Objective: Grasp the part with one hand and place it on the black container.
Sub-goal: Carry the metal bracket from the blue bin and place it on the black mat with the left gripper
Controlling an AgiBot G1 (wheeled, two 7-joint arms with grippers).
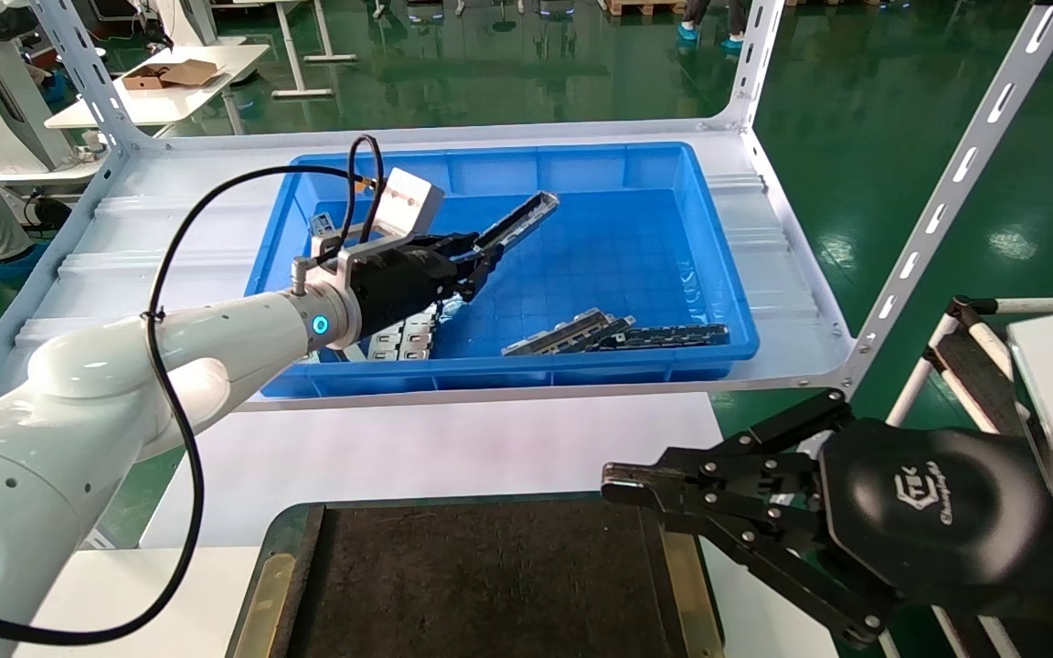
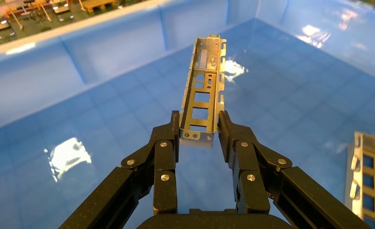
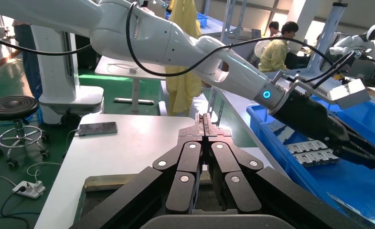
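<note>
My left gripper (image 2: 199, 125) had its two black fingers (image 2: 166, 143) squeezed onto the near end of the part (image 2: 203, 90), one finger on each side wall. The part was a long grey metal channel, and it stuck out straight ahead from the fingertips, up in the air above the floor of the blue bin (image 2: 80, 95). In the head view I saw the same part (image 1: 519, 222) pointing up and away from the left gripper (image 1: 486, 259), tilted over the middle of the blue bin (image 1: 718, 274). Its held end was in plain sight between the fingertips, so I could see that it did not sit deep. More metal parts (image 1: 613, 332) lay flat near the front wall of the bin, and some silver slotted plates (image 1: 403, 336) were partly hidden under my left arm. In the left wrist view one more piece (image 2: 369, 181) was cut off at the edge. My right gripper (image 3: 203, 125) sat parked high and near me, with its fingertips pressed together and nothing between them. In the head view it (image 1: 613, 482) hung over the far right corner of the black container (image 1: 490, 585). The container had only its dark rough top showing, and its near part was cut off.
</note>
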